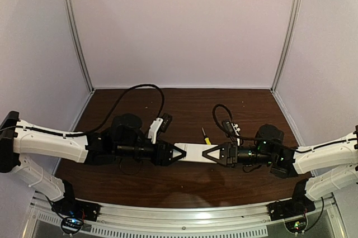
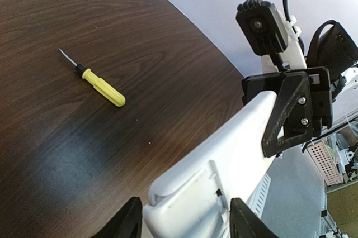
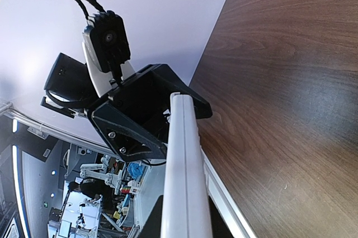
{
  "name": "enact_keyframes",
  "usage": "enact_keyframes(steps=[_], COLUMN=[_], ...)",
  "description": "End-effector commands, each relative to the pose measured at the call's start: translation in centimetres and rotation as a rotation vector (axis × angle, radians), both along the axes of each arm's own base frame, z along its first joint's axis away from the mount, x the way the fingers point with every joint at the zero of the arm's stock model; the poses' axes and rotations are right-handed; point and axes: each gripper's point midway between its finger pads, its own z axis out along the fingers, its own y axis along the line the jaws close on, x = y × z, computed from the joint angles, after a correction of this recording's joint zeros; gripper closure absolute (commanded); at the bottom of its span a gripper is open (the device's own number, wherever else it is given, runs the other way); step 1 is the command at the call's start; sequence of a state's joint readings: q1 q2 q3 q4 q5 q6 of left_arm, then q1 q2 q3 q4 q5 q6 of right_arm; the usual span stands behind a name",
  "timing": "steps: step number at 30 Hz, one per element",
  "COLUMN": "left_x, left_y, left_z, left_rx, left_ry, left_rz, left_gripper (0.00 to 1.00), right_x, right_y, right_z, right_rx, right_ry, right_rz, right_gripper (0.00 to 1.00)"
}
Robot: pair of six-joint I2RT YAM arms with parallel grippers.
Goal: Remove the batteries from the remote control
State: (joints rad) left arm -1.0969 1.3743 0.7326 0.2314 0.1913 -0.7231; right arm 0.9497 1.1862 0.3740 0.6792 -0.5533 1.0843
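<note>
1. The remote control was held up off the table, bridging the left pincer and the right pincer.
2. Its long axis ran straight from one pincer to the other, crosswise to the arms' bases. One short end pointed into the left pincer and the other into the right.
3. From the left wrist, a broad white face of the remote showed, with a moulded recess near the close end. That face stretched away from the left pincer towards the right one.
4. The left pincer was closing across the remote's width. Its two dark fingers stood by the two long edges, with the bar in the space between them.
5. The right pincer was clamped nearly together on the far end, across the remote's thin dimension. One black triangular finger lay flat on the broad face.
6. From the right wrist, the remote appeared edge-on as a narrow white strip. It ran out from between that pincer's fingers to the left pincer's black finger.
7. A yellow-handled screwdriver lay on the table just beyond the right pincer's tips. It was apart from the remote, with its metal tip pointing away from the arms.
</note>
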Motion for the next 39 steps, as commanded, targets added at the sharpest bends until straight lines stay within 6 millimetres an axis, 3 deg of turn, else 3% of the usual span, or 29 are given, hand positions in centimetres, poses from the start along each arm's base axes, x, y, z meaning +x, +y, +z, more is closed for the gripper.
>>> enact_keyframes(steps=[1,8,23,39], left_x=[-0.2,0.1,0.3,0.1], left_y=[0.1,0.4,1.2,1.5], left_z=[0.4,0.0,0.2,0.5], left_rx=[-0.014,0.003,0.013,0.011], left_ry=[-0.027,-0.028,-0.035,-0.038], left_rz=[-0.005,0.014,0.045,0.044], left_gripper=[0.47,0.57,0.61,0.74], right_x=[0.0,-0.1,-0.1,0.1], right_y=[0.3,0.3,0.2,0.2], right_z=[2.0,2.1,1.8,1.6], right_rx=[0.055,0.057,0.049,0.041], right_ry=[-0.04,-0.042,-0.043,-0.045], right_rz=[0.007,0.009,0.002,-0.005], right_gripper=[1.0,1.0,1.0,1.0])
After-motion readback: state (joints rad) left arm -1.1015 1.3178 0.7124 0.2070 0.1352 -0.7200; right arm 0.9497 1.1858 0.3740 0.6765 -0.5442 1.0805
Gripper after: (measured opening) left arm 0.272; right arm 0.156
